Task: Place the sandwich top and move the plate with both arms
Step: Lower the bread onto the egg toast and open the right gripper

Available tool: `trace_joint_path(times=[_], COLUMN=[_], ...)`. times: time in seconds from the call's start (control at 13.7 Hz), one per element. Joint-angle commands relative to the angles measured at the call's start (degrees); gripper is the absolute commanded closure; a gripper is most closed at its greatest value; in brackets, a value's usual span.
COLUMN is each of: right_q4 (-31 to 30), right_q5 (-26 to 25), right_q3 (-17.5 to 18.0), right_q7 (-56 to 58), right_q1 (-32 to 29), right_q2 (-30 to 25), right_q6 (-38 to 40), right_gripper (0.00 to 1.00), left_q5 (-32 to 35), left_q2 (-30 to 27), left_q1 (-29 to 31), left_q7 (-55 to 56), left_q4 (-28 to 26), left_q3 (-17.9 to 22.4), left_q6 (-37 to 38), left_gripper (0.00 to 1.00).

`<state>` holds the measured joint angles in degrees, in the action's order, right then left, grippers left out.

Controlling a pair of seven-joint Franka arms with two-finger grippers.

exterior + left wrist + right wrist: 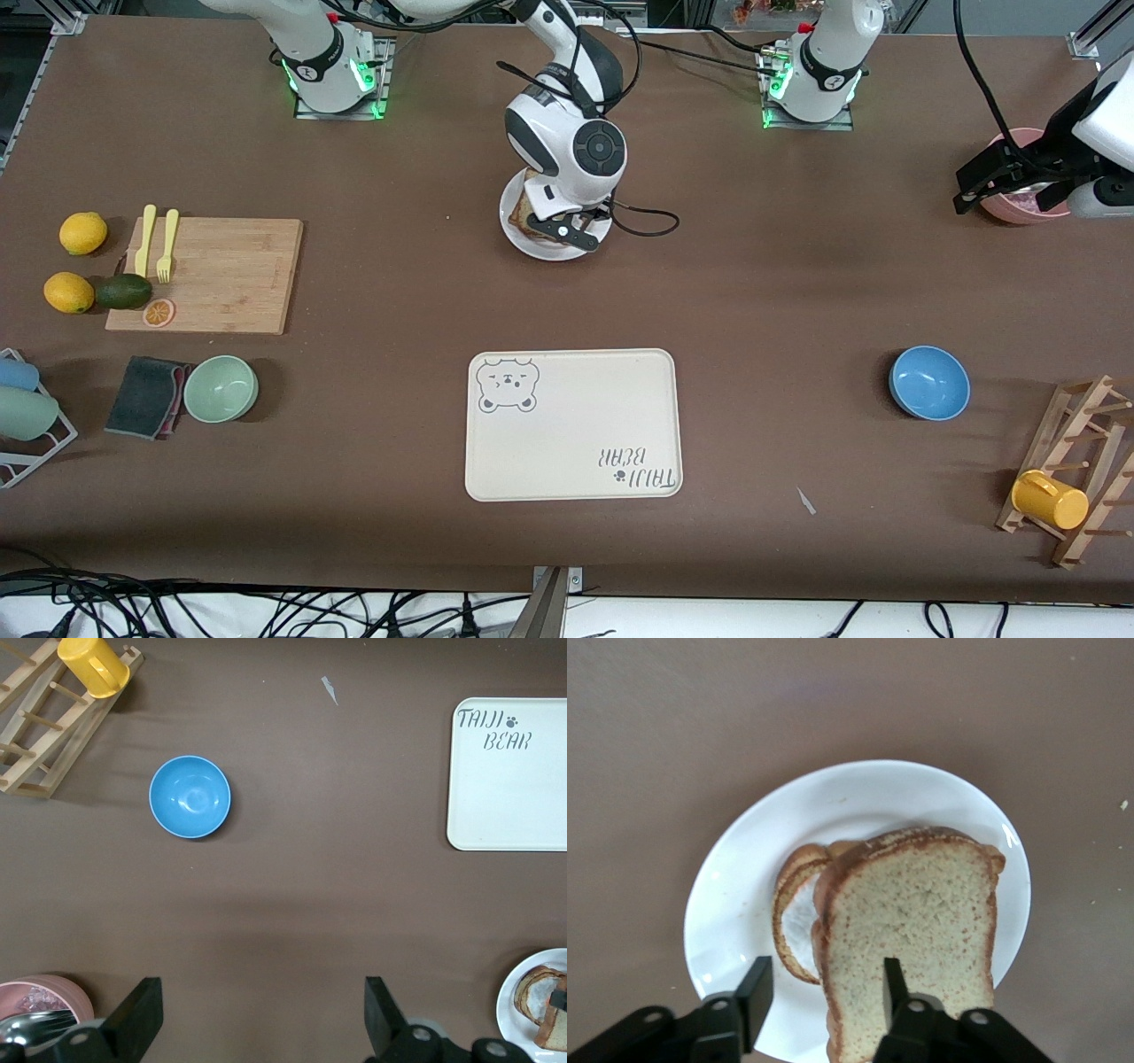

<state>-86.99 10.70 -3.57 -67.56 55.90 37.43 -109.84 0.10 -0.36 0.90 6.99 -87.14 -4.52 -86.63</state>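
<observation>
White round plate (744, 868) sits on brown desk (797, 292), at 12 o'clock from the cream rectangular bear tray (576, 425). Speckled tan wholemeal sandwich top (908, 930) lies on another bread slice (799, 904) on that plate. Right end effector (824, 1001) hovers over it, released, one finger (893, 985) above the bread. Left end effector (261, 1010) waits, released, over desk beside pink bowl (44, 997).

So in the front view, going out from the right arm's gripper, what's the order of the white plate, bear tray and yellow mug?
1. The plate: directly under the right gripper.
2. The bear tray: nearer the camera, mid-table.
3. The yellow mug: on the wooden rack at the left arm's end.
</observation>
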Motion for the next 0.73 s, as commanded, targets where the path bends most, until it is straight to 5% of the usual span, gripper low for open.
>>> trace_joint_path(times=[0.0,0.44,0.66], right_q4=[2.5,8.8,9.0], right_q5=[-0.9,0.2,0.1], right_q3=[-1.4,-9.4,-10.1], right_q7=[0.1,20.1,33.2], right_q1=[-0.2,-5.2,-12.4], right_q2=[-1.4,-6.0,-9.0], right_q6=[2.0,17.8,19.8], right_gripper=[0.00,0.00,0.00], left_q5=[-0.9,-1.0,-0.9], left_q2=[0.5,0.5,0.5], left_q1=[0.1,0.2,-0.3], left_q7=[0.1,0.0,0.1], left_q4=[1.4,1.4,1.4], left_q3=[0.0,0.0,0.0], left_q6=[0.8,0.8,0.8], left_gripper=[0.00,0.00,0.00])
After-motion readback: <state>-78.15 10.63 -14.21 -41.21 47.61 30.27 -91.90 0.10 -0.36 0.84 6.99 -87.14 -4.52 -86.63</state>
